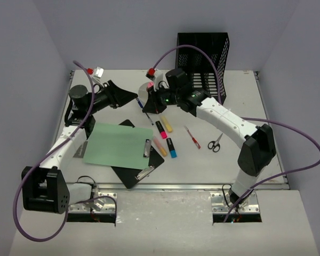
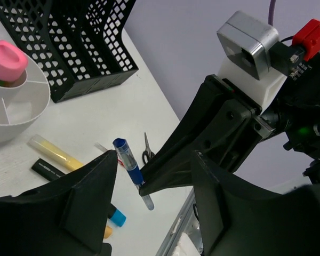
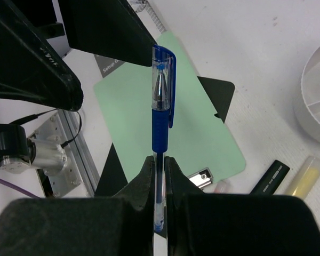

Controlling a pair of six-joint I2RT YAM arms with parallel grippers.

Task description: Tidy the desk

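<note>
The white desk [image 1: 240, 106] holds scattered stationery. My right gripper [image 1: 149, 105] is shut on a blue capped pen [image 1: 150, 118] and holds it above the desk, beside the round white cup [image 1: 146, 90]. In the right wrist view the pen [image 3: 161, 112] stands straight up between the closed fingers [image 3: 144, 178], cap outward, over the green sheet [image 3: 192, 122]. My left gripper [image 1: 129, 98] is open and empty, just left of the pen. In the left wrist view the pen [image 2: 129, 165] sits between its spread fingers [image 2: 74, 208].
A black mesh file rack [image 1: 202, 58] stands at the back. A green sheet [image 1: 117, 144] lies on a black clipboard [image 1: 141, 173]. Several highlighters [image 1: 165, 136], a red pen [image 1: 192, 137] and scissors [image 1: 215, 143] lie mid-desk. The cup holds a pink-capped marker [image 2: 5, 58].
</note>
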